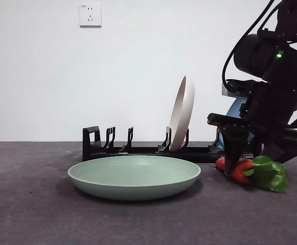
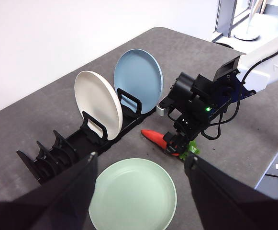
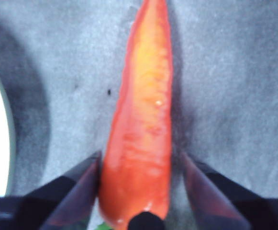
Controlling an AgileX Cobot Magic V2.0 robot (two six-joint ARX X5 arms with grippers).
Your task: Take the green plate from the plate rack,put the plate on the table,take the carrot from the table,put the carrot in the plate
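Carrot [image 3: 141, 139] lies flat on the tabletop [image 1: 36, 214], its long axis running between the right gripper's [image 3: 141, 179] fingers, the pointed orange tip directed away from the wrist and the green leaves at the wrist end. The fingers stand spread either side of its thick end, one near touching, the other with a gap. Just beside it, the green plate [image 1: 134, 176] sits flat and empty. Behind it the plate rack [image 2: 67, 151] holds a cream plate [image 2: 98, 103] and a blue plate [image 2: 139, 79] upright. The left gripper [image 2: 141, 165] hangs above, fingers wide, holding nothing.
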